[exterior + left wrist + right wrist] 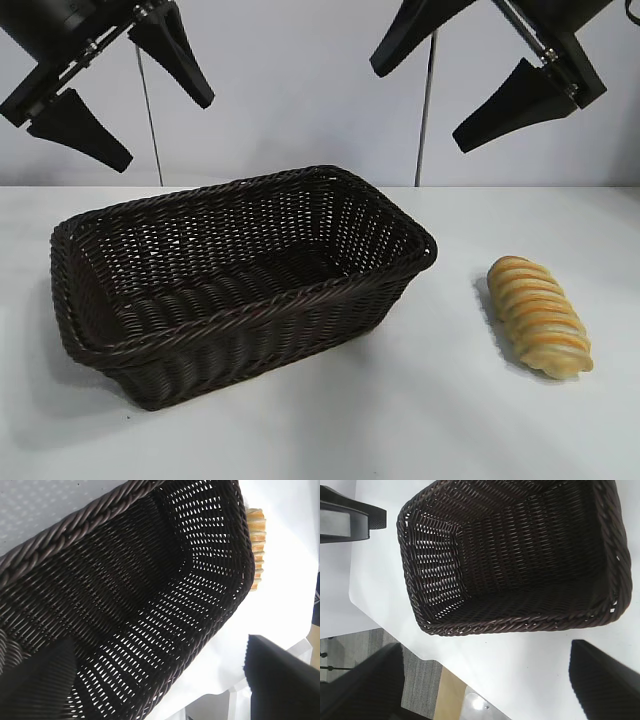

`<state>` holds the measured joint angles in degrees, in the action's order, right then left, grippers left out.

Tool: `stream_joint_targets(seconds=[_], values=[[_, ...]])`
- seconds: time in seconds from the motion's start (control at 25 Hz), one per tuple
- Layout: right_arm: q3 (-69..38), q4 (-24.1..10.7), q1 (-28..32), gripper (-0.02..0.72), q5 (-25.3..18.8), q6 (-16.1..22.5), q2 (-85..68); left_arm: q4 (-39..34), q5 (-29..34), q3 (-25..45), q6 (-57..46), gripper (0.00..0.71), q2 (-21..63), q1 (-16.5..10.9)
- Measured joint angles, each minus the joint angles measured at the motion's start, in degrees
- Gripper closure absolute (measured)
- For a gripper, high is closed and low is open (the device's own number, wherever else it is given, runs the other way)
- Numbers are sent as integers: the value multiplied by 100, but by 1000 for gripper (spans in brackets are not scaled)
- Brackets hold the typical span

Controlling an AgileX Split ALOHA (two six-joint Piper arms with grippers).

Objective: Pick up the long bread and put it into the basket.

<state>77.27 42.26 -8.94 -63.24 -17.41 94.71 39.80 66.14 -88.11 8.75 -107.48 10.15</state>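
Observation:
The long bread (538, 315), golden-tan with orange-browned ridges, lies on the white table to the right of the basket (240, 280). The basket is dark brown wicker, large, rectangular and empty. In the left wrist view the basket (150, 580) fills the frame and a strip of the bread (257, 545) shows beyond its rim. The right wrist view shows the basket (520, 555) but not the bread. My left gripper (160, 125) hangs open high above the basket's left end. My right gripper (415, 105) hangs open high above the gap between basket and bread. Both are empty.
The white table (400, 420) extends in front of the basket and around the bread. Its front edge and the floor beyond show in the right wrist view (445, 690). A dark finger of my left gripper hangs by the basket's far end there.

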Motion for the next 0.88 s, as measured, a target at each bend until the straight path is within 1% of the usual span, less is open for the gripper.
stream_joint_targets(seconds=[0.72, 0.88], values=[[0, 0, 0, 81, -5, 0, 0, 0, 0, 0, 0, 53, 0, 0], [0, 0, 0, 81, -11, 0, 0, 0, -94, 0, 0, 53, 0, 0]])
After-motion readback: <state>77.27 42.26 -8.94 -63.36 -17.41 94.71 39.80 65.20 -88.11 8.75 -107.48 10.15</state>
